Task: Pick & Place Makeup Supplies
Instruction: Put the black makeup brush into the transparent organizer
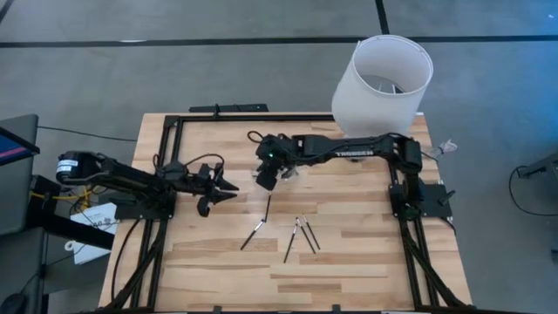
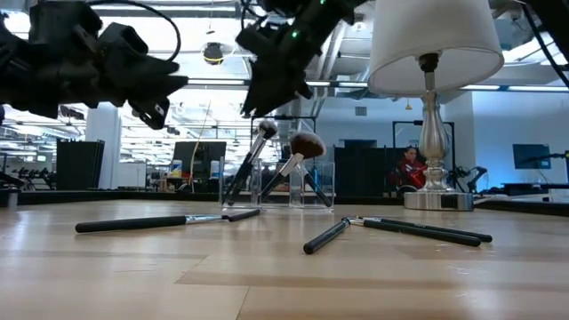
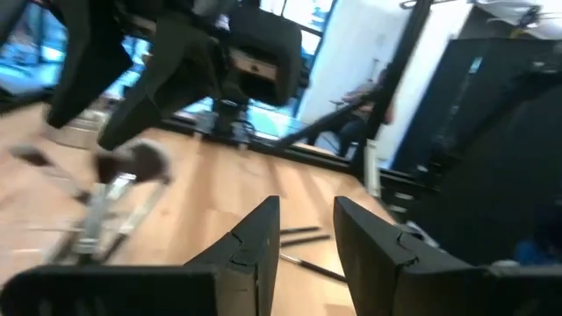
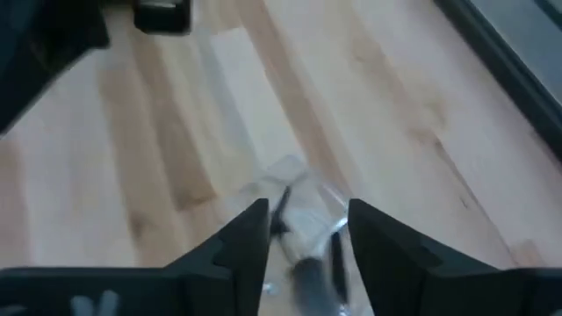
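Observation:
Several thin black makeup brushes lie flat on the wooden table: two end to end and a small group (image 1: 302, 235) (image 2: 400, 229). Three more brushes (image 2: 307, 144) stand heads-up, leaning in a clear holder (image 2: 286, 185) (image 4: 303, 224). My right gripper (image 1: 264, 181) (image 4: 307, 230) hovers open just above that holder, pointing down. My left gripper (image 1: 228, 188) (image 3: 307, 237) is open, raised above the table to the left of the holder and pointing toward it.
A white-shaded lamp (image 1: 384, 83) stands at the far right corner on a metal base (image 2: 436, 200). A black frame (image 1: 174, 122) runs along the table's edges. Bare wood (image 1: 349, 270) lies near the front edge. A person (image 2: 411, 169) sits in the room behind.

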### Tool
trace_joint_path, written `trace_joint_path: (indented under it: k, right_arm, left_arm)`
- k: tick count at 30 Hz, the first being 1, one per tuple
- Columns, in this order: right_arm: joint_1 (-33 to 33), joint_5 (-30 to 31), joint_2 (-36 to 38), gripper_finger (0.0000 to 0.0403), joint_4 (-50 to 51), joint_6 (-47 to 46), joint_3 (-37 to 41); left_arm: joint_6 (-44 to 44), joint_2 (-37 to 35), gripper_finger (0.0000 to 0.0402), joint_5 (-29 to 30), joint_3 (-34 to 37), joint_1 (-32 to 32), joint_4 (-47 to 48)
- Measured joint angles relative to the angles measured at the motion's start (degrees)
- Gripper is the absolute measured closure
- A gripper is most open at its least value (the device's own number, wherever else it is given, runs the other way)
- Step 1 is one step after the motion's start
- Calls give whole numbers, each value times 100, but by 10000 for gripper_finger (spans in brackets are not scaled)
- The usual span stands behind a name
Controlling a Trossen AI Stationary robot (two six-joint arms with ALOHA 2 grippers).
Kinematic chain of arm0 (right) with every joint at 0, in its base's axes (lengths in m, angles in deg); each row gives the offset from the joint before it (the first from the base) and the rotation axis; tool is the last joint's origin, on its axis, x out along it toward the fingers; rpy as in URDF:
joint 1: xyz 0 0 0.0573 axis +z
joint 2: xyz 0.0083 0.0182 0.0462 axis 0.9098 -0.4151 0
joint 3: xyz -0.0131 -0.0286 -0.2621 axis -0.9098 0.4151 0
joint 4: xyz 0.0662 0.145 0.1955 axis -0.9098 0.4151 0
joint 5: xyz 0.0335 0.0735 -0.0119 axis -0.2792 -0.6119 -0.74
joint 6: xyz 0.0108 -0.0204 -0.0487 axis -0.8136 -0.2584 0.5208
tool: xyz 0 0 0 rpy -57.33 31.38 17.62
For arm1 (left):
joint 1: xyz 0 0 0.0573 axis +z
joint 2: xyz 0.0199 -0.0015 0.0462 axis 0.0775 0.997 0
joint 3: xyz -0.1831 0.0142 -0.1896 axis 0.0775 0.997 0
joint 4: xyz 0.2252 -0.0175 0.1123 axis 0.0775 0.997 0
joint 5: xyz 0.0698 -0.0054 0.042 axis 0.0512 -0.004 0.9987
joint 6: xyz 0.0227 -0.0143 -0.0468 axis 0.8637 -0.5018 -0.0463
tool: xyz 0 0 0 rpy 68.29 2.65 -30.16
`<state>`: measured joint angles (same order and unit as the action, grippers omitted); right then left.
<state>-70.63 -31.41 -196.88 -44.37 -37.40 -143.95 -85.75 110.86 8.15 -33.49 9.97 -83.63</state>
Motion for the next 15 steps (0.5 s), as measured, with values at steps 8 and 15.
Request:
trace_joint_path:
  k: [8,15]
  right_arm:
    - [605,21,254,233,494,-21,15]
    - [1339,571,417,253,1350,-843,5]
  left_arm:
    - [15,202,296,1518,-143,-1363,10]
    - [132,667,296,2628,-356,-1831,11]
